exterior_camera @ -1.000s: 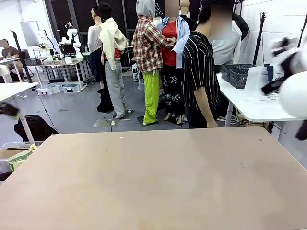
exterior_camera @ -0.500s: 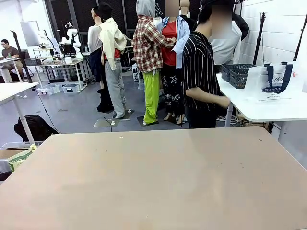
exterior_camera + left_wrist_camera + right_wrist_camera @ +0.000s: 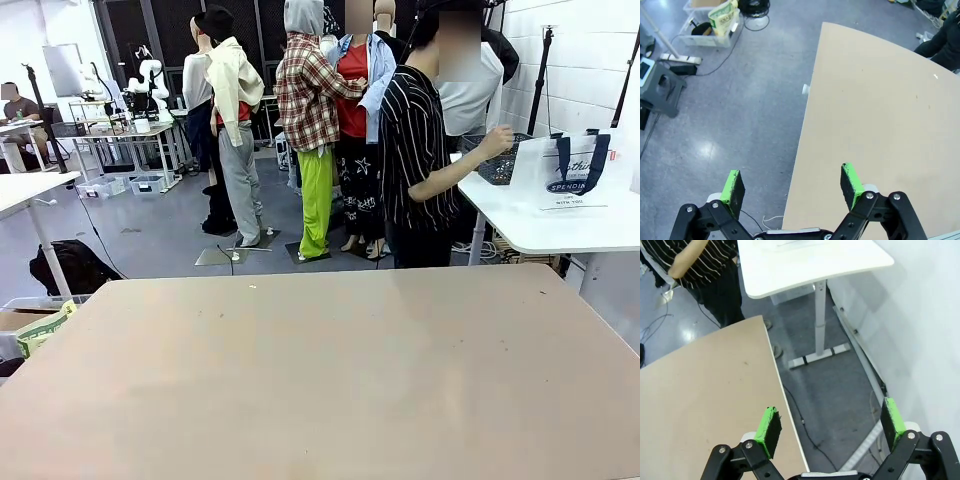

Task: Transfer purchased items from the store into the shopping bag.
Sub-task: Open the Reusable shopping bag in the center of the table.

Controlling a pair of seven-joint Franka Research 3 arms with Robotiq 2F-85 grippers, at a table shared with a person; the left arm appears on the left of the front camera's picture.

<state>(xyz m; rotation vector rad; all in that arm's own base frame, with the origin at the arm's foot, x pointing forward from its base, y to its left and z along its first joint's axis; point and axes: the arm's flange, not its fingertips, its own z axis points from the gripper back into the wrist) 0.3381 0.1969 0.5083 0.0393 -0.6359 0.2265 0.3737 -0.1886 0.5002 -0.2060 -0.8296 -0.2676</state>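
Both pincers hang wide and empty, left gripper (image 3: 791,180) over the tan table's (image 3: 880,100) edge, right gripper (image 3: 830,420) off its other side. Packing hasn't begun, I judge: the shopping bag (image 3: 572,172) stands on the white side table (image 3: 530,232), near a person's hand (image 3: 495,142) raised by a dark basket (image 3: 500,168). Its contents I can't make out; I need the purchased items within reach.

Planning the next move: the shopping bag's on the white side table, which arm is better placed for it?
Likely right: the right gripper, open, faces the white side table bearing the shopping bag; the left gripper is opposite.
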